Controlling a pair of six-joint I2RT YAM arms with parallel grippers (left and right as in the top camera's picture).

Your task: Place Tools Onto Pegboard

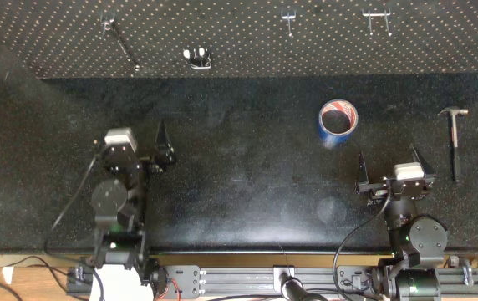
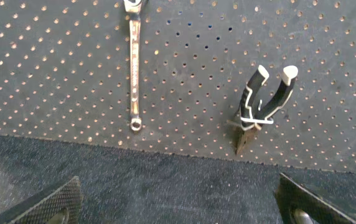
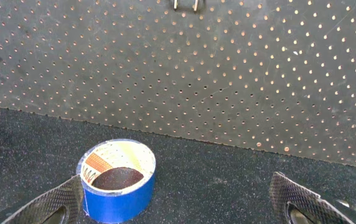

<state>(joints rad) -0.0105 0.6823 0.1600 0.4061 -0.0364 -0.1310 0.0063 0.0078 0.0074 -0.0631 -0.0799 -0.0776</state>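
While a wrench (image 2: pixel 134 68) and pliers (image 2: pixel 256 115) hang on the pegboard (image 1: pixel 247 42), the blue tape roll (image 3: pixel 125 198) and hammer (image 1: pixel 454 142) lie on the desk (image 1: pixel 247 176). Left claw (image 2: pixel 178 204) and right claw (image 3: pixel 184 204) stand apart, empty. The roll, seemingly slick-walled, could slip from a shallow pinch before reaching a hook (image 1: pixel 287 17).

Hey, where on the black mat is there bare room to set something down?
Widest bare patch: the mat between the left tool and the tape roll. Crowded at right: tape roll, hammer and right tool sit close.
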